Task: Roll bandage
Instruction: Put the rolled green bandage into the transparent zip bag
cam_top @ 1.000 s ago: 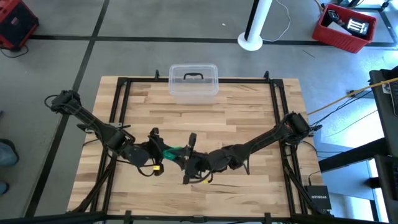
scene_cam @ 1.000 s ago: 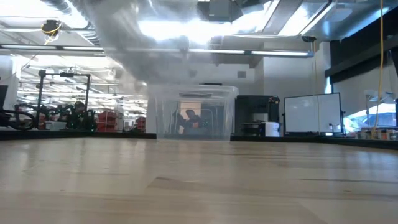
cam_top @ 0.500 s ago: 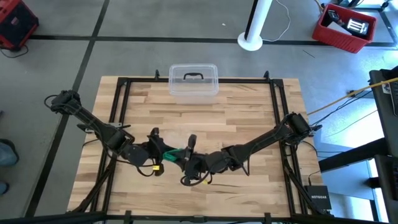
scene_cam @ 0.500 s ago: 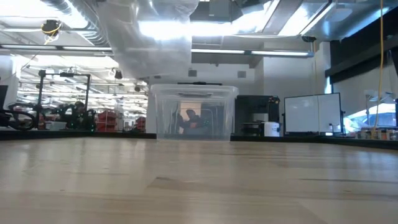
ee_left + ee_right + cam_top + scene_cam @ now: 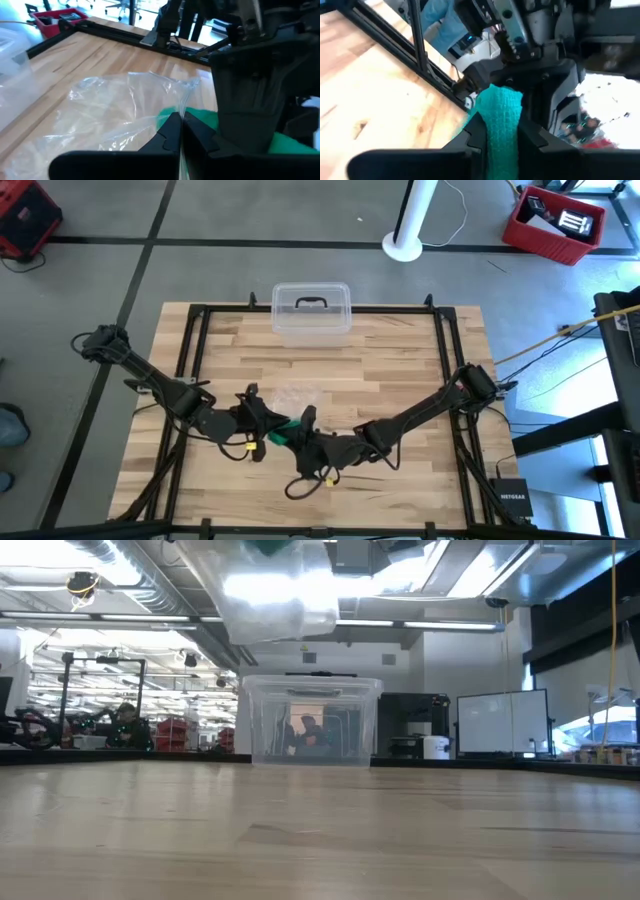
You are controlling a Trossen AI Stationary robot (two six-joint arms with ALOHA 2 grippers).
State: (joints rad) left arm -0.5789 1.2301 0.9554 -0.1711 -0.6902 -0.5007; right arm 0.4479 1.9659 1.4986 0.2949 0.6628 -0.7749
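The teal-green bandage [image 5: 285,429] hangs in the air over the table's near middle, between my two grippers. My right gripper [image 5: 299,434] is shut on the bandage [image 5: 501,120]. My left gripper [image 5: 268,423], just to its left, is shut on a crinkled clear plastic wrapper [image 5: 115,112]. The wrapper [image 5: 295,395] spreads out from the fingers toward the table's far side. In the low view the wrapper [image 5: 275,595] hangs well above the table top, with a bit of green at its upper end. My left gripper pinches an edge of the clear wrapper [image 5: 183,106] between its two fingertips, coming nearly level from the table's left. The wrapper hangs slack beyond the fingers, clear of the table. My right gripper pinches the bandage [image 5: 502,102] between its two fingers, coming nearly level from the table's right. The teal fabric fills the gap and sticks out past the fingertips toward my left gripper, lifted clear of the table.
A clear lidded plastic box [image 5: 311,310] stands at the table's far edge, seen also in the low view as the box [image 5: 311,720]. Black frame rails [image 5: 190,350] run along the table's sides. A loose cable [image 5: 300,483] loops below my right gripper.
My right gripper has sunk a little toward the near edge and rolled at the wrist, still holding the bandage. The clear wrapper has swung out and spread toward the far side, now showing beyond the two grippers in the high view.
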